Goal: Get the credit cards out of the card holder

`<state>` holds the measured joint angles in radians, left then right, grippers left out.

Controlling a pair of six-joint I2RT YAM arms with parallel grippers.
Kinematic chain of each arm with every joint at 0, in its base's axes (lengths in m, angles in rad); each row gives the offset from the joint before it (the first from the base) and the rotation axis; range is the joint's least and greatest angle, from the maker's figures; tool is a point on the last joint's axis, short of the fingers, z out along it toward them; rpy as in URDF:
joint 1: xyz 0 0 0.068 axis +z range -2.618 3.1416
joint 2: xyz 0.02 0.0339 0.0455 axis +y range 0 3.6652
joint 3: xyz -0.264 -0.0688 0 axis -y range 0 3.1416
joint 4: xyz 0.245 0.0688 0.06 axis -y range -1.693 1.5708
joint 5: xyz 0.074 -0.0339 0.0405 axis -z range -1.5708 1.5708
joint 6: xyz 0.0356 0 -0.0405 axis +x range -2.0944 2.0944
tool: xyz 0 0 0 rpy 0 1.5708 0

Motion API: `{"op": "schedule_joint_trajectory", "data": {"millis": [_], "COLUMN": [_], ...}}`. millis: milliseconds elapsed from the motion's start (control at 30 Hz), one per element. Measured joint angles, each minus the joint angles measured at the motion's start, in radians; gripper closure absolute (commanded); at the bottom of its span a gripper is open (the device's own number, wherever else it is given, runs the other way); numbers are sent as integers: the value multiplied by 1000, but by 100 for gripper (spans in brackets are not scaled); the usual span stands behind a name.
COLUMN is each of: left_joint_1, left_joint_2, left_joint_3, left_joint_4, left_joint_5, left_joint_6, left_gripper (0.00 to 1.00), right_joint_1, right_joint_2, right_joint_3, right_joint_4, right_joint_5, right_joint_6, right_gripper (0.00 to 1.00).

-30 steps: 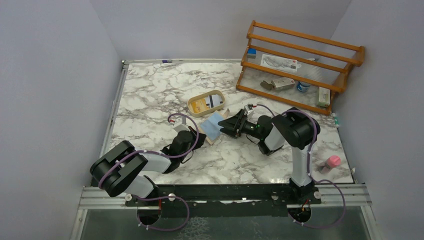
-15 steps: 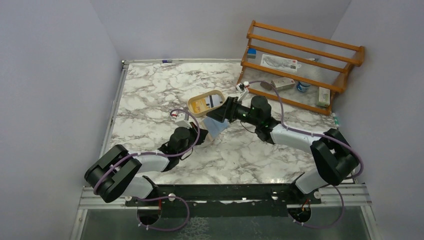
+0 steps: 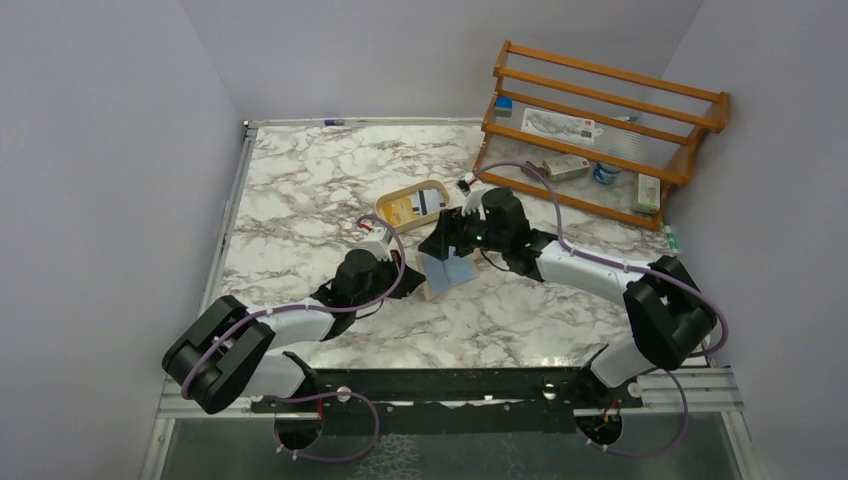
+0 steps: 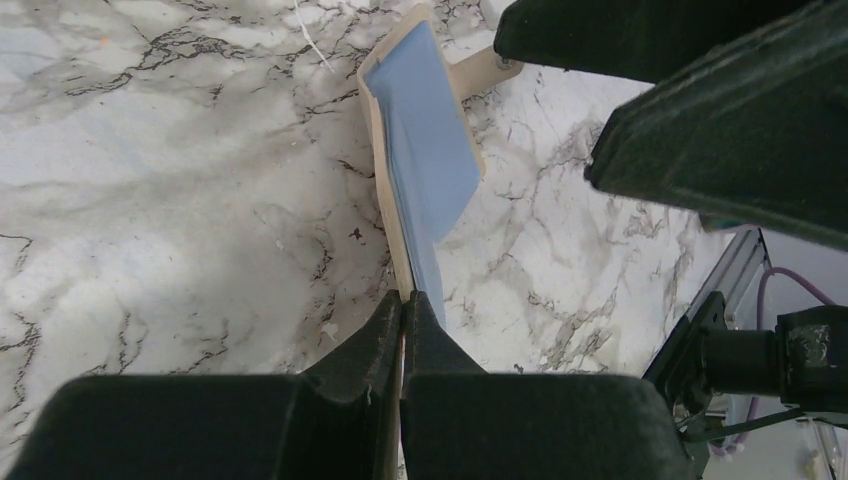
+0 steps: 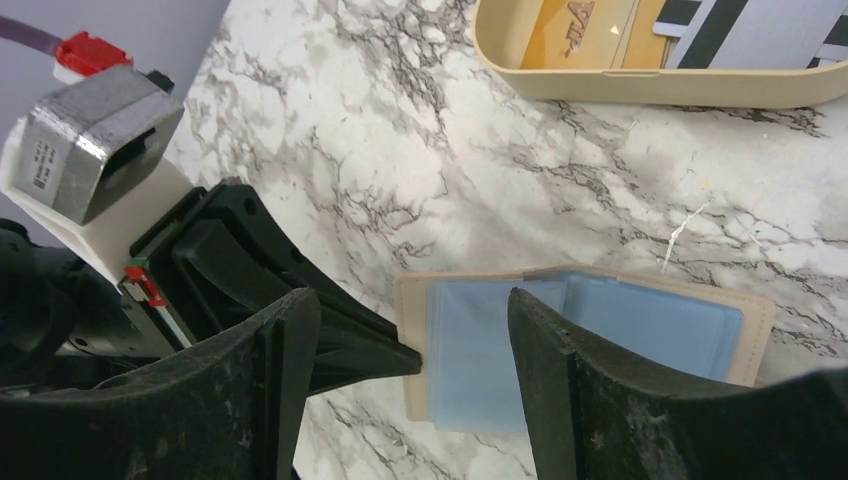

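The tan card holder lies open on the marble table, with light blue inner panels. My left gripper is shut on the holder's near-left edge; in the left wrist view its fingers pinch the tan edge beside the blue panel. My right gripper hovers open just above the holder. In the right wrist view its jaws straddle the left blue panel and the holder, touching nothing.
An oval beige tray holding cards stands just behind the holder and shows in the right wrist view. A wooden rack with small items is at the back right. A pink object lies near the right front edge.
My right gripper has risen a little, still open over the holder. The holder has shifted slightly right and toward me, opened flatter. My left gripper followed it, still clamped.
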<state>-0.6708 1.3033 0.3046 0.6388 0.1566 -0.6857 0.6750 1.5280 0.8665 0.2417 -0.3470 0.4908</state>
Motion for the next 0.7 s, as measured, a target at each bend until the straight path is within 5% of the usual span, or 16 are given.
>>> {"op": "schedule_joint_trajectory", "data": {"millis": [700], "left_joint_1": [21], "left_joint_2": [-4], "left_joint_3": [14], "left_joint_4": [-52], "left_joint_5": [87], "left_joint_6": [40], "left_gripper": [100], "right_joint_1": [46], "right_joint_2": [122], "right_joint_3": [14], "right_joint_4": [-110], "right_joint_5": [85], "right_joint_6": [-123], "right_gripper": [28]}}
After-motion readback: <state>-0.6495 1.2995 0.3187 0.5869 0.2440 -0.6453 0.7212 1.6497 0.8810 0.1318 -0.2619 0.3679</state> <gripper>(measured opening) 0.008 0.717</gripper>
